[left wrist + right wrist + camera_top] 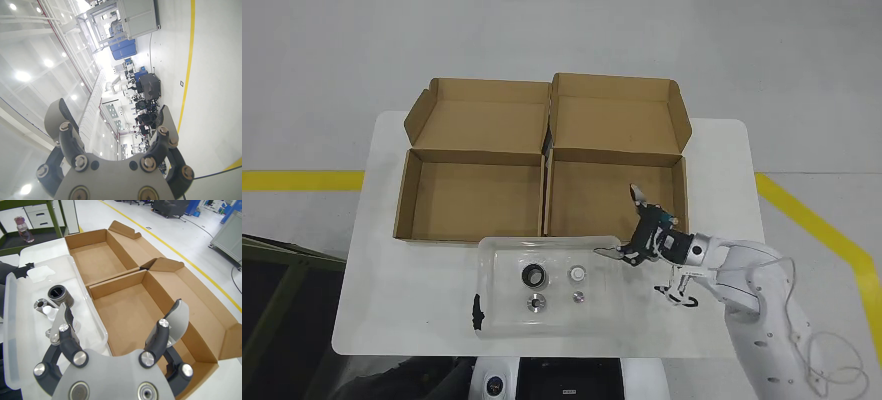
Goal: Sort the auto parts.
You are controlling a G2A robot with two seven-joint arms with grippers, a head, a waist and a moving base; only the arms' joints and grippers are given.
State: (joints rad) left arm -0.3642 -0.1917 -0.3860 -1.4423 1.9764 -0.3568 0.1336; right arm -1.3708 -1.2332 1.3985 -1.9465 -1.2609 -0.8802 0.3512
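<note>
Lying loose in the clear tray (485,275) at the worktop's (402,300) near edge, four auto parts (534,275) sit within reach of the right claw (121,305), grouped close together near its middle; just beyond, two open cardboard boxes (472,200) stand ready for them.

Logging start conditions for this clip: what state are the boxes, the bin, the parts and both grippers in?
Left box: open, empty.
Right box: open, empty.
Bin: uncovered.
Parts: four, all in the bin.
Bearing: standing on end in the bin.
Right gripper: open, empty, above the bin's edge by the right box.
Left gripper: open, empty.
</note>
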